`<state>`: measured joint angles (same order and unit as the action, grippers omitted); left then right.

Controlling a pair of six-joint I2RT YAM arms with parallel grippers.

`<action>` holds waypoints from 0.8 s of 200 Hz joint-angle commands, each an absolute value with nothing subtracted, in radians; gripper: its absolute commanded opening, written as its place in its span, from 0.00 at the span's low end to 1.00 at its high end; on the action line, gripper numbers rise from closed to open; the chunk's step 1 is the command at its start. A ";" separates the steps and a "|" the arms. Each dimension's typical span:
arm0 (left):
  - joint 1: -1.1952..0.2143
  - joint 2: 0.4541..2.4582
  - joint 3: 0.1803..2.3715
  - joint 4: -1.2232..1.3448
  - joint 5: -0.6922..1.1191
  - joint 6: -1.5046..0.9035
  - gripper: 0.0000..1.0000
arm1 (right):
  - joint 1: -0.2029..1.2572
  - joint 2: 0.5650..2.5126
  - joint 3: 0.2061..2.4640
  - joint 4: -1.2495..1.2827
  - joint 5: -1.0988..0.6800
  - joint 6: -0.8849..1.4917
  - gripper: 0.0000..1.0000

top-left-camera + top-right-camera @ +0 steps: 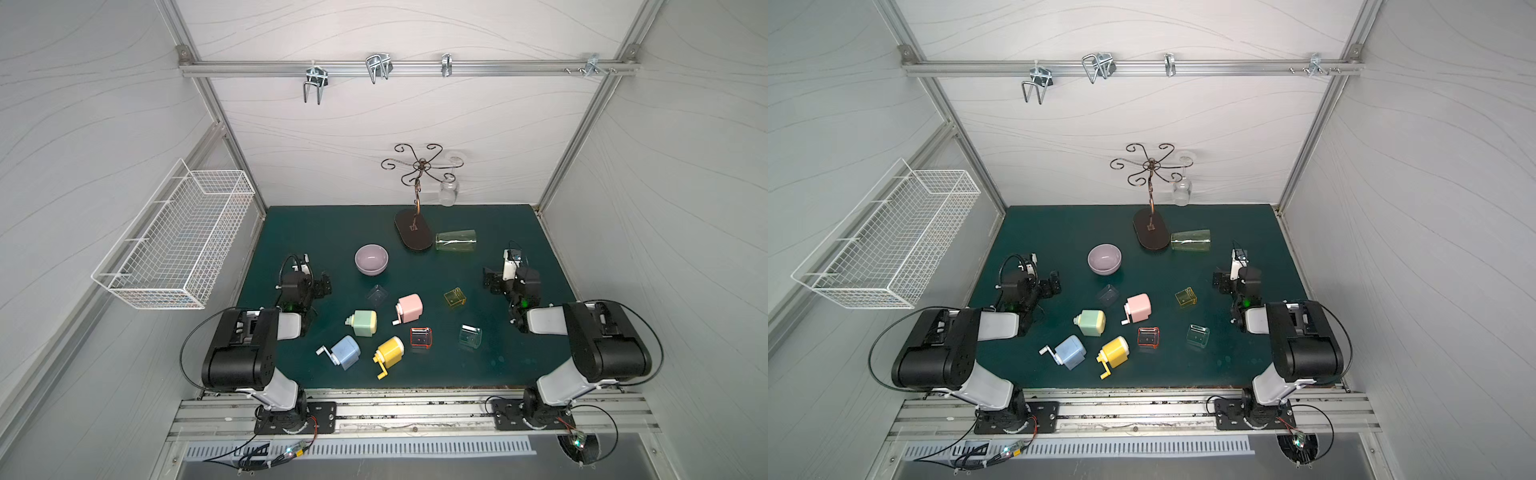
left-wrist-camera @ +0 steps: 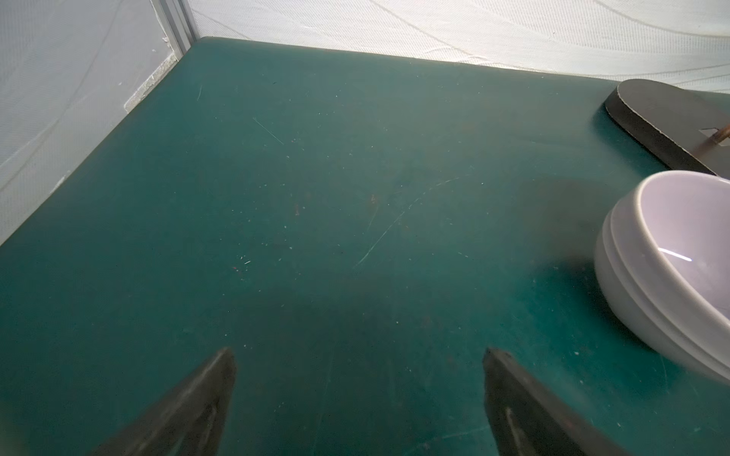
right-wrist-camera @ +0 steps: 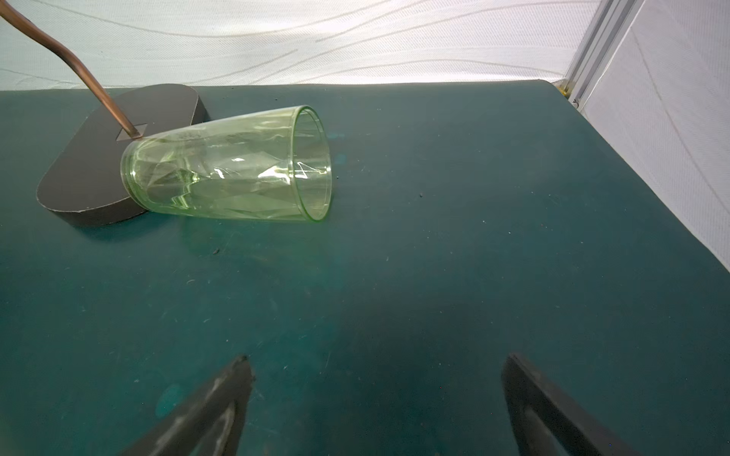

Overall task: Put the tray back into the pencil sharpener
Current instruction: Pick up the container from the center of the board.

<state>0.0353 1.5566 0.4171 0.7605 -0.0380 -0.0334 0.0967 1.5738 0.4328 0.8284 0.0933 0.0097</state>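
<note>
Several small crank pencil sharpeners lie on the green mat in both top views: pink (image 1: 409,307), mint green (image 1: 363,323), blue (image 1: 344,352) and yellow (image 1: 388,352). Loose see-through trays lie around them: yellow (image 1: 454,297), red (image 1: 421,337), clear teal (image 1: 470,336) and a dark one (image 1: 377,296). My left gripper (image 1: 324,286) hovers at the mat's left, open and empty (image 2: 357,351). At the mat's right my right gripper (image 1: 490,282) is open too, with only mat between its fingers (image 3: 377,359). Neither touches a tray or sharpener.
A lilac bowl (image 1: 371,259) sits behind the sharpeners, close to my left gripper (image 2: 663,268). A green drinking glass (image 3: 233,169) lies on its side against the dark stand base (image 1: 413,235). A wine glass (image 1: 449,193) hangs from the stand. A wire basket (image 1: 174,241) hangs on the left wall.
</note>
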 commanded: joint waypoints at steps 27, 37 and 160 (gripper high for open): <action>0.031 1.552 0.429 0.818 -0.046 -0.027 1.00 | 0.095 1.577 0.437 0.819 0.098 0.006 0.99; 0.031 1.552 0.429 0.818 -0.046 -0.026 1.00 | 0.095 1.578 0.437 0.821 0.098 0.007 0.99; 0.046 1.434 0.429 0.723 -0.051 -0.046 1.00 | 0.084 1.376 0.397 0.726 0.152 0.040 0.99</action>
<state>0.0410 1.5276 0.4160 0.7399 -0.0387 -0.0380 0.0891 1.4990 0.4126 0.7914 0.1139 0.0200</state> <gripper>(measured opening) 0.995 0.989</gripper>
